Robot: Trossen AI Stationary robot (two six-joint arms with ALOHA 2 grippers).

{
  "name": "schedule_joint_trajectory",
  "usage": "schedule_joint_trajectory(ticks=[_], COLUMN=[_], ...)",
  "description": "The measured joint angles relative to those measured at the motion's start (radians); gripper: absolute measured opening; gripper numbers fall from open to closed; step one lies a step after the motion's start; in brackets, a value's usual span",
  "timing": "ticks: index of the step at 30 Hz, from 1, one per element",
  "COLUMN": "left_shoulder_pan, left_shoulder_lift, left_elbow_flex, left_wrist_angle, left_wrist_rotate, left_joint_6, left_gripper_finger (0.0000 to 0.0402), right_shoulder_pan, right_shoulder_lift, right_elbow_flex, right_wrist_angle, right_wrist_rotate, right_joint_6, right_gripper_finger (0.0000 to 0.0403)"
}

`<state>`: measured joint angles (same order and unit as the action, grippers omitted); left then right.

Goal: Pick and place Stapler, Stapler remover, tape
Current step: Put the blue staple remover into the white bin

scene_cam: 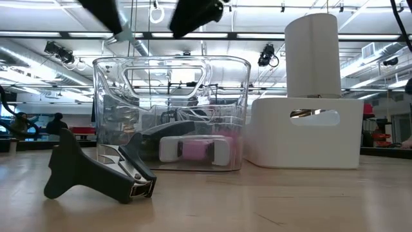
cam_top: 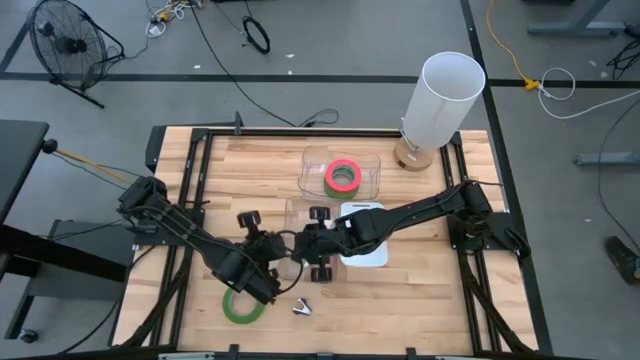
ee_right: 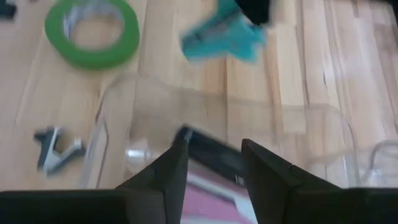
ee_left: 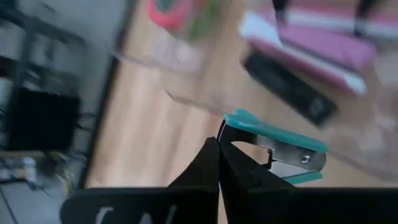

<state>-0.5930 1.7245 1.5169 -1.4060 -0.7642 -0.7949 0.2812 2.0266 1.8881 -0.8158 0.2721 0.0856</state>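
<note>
My left gripper (cam_top: 270,262) is shut on a teal staple remover (ee_left: 277,148), which is held above the table beside a clear bin (cam_top: 300,222). A pink-and-white stapler (scene_cam: 193,149) lies in that bin. My right gripper (ee_right: 214,165) is open over the bin, above the stapler (ee_right: 208,186), and touches nothing. A black staple remover (cam_top: 303,306) stands on the table near the front edge. One green tape ring (cam_top: 243,306) lies flat on the table. A red-pink ring (cam_top: 343,172) and a green one lie in a second clear bin farther back. My left gripper pinches one end of the teal staple remover (ee_left: 231,127) between its two shut fingertips (ee_left: 208,163). The remover sticks out sideways past the fingers, clear of the table. It also shows in the right wrist view (ee_right: 224,36).
A white bin (cam_top: 368,252) stands right of the clear bin, under my right arm. A tall white cylinder on a wooden base (cam_top: 440,100) stands at the table's far right. The second clear bin (cam_top: 372,168) stands at the far middle. Bare wood lies at the table's near right.
</note>
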Motion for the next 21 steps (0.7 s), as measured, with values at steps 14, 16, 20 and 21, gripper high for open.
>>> schedule_joint_trajectory(ticks=[14,16,20,21], left_shoulder_pan=[0.0,0.0,0.0,0.0], left_shoulder_lift=[0.0,0.0,0.0,0.0], left_elbow_flex=[0.024,0.024,0.024,0.024], left_wrist_angle=[-0.092,-0.119,-0.166,-0.169], left_wrist_rotate=[-0.276,-0.283,-0.334,-0.341], left_joint_6=[0.001,-0.014,-0.056,-0.058], left_gripper_finger=[0.0,0.0,0.0,0.0], right_shoulder_pan=[-0.089,-0.106,-0.139,-0.146], right_shoulder_lift=[0.0,0.0,0.0,0.0], right_elbow_flex=[-0.034,-0.034,-0.034,-0.034], right_wrist_angle=[0.207,0.229,0.271,0.283], right_wrist_rotate=[-0.027,-0.03,-0.11,-0.138], right_joint_6=[-0.038,-0.032,-0.033,-0.033], right_gripper_finger=[0.0151,0.0151,0.0151,0.0151])
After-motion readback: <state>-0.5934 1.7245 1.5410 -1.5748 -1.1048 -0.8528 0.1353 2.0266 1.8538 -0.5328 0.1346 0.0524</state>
